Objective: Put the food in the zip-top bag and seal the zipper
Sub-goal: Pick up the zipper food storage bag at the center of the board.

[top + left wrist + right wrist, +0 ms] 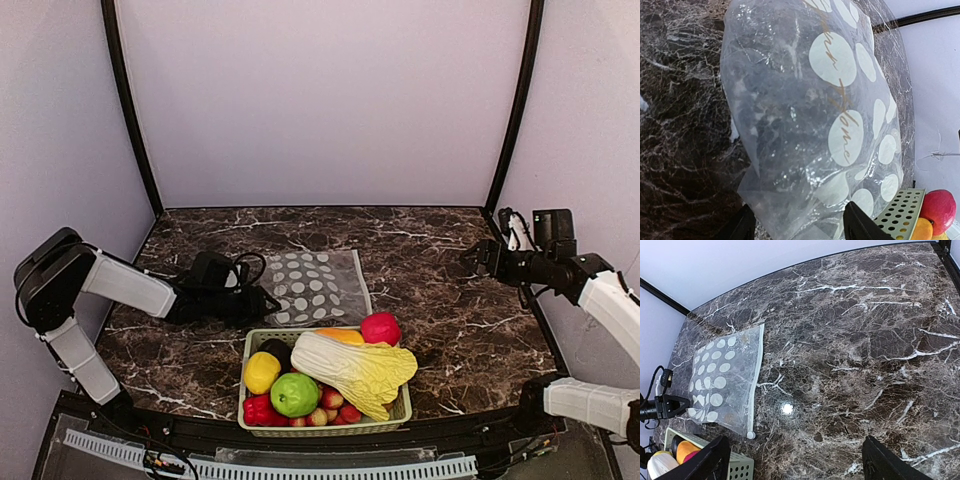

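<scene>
Left claw [801, 226], part-open, is straddling the zip-top bag's [805, 125] edge, clamping nothing yet, likely to anchor it; right claw [797, 460] is gaping empty.

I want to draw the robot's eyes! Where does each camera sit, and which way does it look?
Top: high behind the arms, looking down at the table, basket, both arms and the left pincer.
Left wrist: on the left arm, low, facing the dotted bag close up; its two fingers show.
Right wrist: on the right arm, looking across the table toward the bag; the right pincer frames the bottom.
Shared: all three see bag and basket.
</scene>
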Available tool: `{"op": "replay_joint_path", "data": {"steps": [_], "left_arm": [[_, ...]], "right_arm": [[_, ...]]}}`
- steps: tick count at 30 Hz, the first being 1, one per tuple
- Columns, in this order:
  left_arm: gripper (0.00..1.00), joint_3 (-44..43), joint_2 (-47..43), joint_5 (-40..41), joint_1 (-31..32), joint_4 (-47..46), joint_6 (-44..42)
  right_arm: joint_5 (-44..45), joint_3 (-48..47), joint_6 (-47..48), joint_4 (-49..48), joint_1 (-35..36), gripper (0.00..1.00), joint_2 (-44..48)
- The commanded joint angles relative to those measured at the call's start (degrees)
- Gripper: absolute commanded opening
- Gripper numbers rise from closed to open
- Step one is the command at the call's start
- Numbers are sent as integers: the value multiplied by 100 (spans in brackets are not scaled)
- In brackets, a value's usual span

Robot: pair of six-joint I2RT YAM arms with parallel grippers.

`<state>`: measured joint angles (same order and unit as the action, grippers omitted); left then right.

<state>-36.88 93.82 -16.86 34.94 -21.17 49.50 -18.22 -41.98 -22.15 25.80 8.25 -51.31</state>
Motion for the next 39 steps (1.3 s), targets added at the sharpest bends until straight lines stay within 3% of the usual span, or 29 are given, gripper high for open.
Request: {"op": "replay_joint_path", "data": {"steps": [1, 7, 11, 15, 18, 23, 30, 39], "left_arm": [[60, -274, 165, -15, 30, 37, -48], [53, -423, 483, 127, 29, 295, -205], [39, -456, 669, 6, 58, 13, -99], [13, -590, 658, 92, 106, 212, -117], [2, -544, 495, 107, 124, 246, -144], [1, -564, -100, 384, 136, 413, -524], [1, -1223, -1074, 430, 136, 795, -828], [1, -941, -2093, -103, 136, 596, -52]], "right_arm": [[-42, 40, 88, -40, 49, 89, -46], [-163, -4, 11, -197, 45, 89, -175], [-397, -89, -43, -323, 43, 89, -263], [-613, -115, 4, -255, 62, 89, -199], [-795, -34, -10, -222, 95, 89, -78], [-956, 89, -218, -479, 385, 89, -113], [-938, -45, -526, -855, 1093, 90, -437], [-1274, -176, -1160, -1376, 1745, 93, -321]]}}
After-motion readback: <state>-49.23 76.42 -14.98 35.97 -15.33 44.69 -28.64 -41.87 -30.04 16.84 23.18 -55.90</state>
